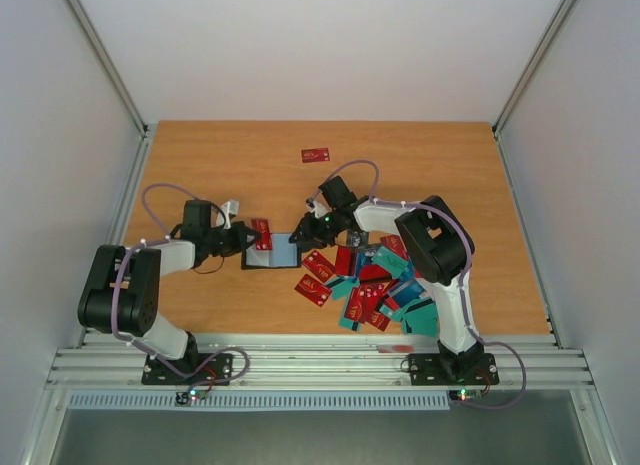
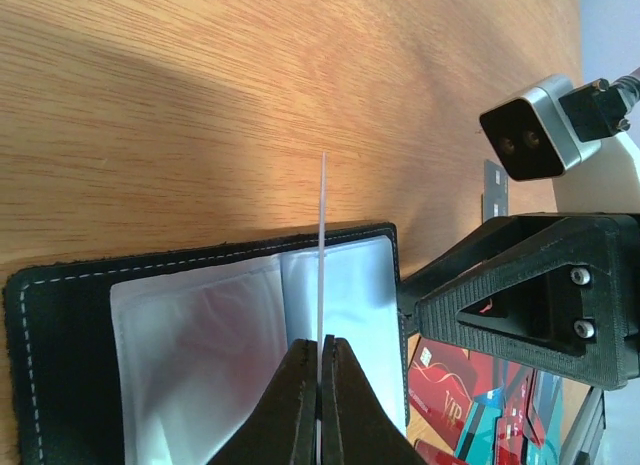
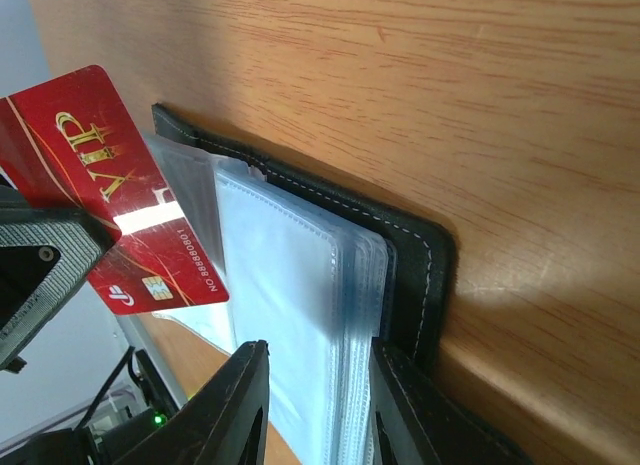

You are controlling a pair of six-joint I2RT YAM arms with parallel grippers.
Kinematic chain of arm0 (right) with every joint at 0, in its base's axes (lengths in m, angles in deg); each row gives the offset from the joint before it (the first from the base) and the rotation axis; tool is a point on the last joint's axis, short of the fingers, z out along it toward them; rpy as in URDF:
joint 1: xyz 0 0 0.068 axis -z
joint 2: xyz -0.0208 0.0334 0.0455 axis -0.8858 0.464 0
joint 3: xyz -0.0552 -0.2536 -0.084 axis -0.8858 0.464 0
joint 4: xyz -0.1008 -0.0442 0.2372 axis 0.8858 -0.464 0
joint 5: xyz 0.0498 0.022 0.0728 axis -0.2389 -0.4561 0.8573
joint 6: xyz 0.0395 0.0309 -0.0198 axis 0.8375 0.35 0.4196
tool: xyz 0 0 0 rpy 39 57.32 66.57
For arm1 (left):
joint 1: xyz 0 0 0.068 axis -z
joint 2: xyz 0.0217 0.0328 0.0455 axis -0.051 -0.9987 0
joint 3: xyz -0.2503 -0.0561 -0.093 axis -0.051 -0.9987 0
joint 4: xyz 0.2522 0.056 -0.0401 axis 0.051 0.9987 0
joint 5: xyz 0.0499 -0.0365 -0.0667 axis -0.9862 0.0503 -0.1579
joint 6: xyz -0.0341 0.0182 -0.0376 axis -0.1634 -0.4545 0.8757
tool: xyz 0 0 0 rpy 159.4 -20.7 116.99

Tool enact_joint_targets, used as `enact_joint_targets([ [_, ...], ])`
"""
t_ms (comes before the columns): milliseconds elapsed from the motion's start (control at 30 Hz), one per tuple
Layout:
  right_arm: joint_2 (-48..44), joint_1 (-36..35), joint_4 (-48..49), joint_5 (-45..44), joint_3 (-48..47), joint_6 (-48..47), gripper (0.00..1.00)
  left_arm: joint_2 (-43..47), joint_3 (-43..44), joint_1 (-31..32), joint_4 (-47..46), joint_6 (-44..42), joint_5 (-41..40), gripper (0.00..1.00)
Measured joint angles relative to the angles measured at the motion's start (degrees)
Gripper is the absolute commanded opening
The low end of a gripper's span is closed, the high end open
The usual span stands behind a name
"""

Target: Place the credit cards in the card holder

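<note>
Credit cards (image 1: pixel 375 285), thin red and teal plastic rectangles, lie in an overlapping heap at the lower centre-right of the overhead view, crowding the space in front of the right arm. One lone red card (image 1: pixel 316 155) sits well apart in the upper centre of the wooden tabletop (image 1: pixel 450 175), with open wood on every side of it.

The black stitched folding card holder (image 1: pixel 282 255) lies open and flat in the middle of that view, just left of the heap. Its clear plastic sleeves (image 3: pixel 290 285) face up. Open wood runs from its upper edge to the far edge of the table.

The left gripper (image 1: pixel 246 242) is clamped together on a red plastic card marked VIP (image 3: pixel 120 185), held on edge over the holder's left part. In the left wrist view this card shows only as a thin pale line above the sleeves. Whether its lower corner touches them cannot be told.

The right gripper (image 3: pixel 320 355) sits at the holder's right edge. Its jaws stand apart on either side of the sleeve stack, close against it, with the black cover's rim just beside one finger. Whether they press the stack cannot be told. The two grippers are near each other across the holder, not touching.
</note>
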Motion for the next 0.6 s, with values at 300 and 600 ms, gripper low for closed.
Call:
enact_joint_targets([
  [300,0.42,0.35,0.13,1.03,-0.02,-0.28,0.28,-0.02,-0.92,0.13,-0.31,-0.02,-0.72,0.0],
  [600,0.66,0.52,0.07,1.14,-0.02,-0.44,0.25,-0.02,-2.67,0.2,-2.69,1.86,0.07,0.0],
])
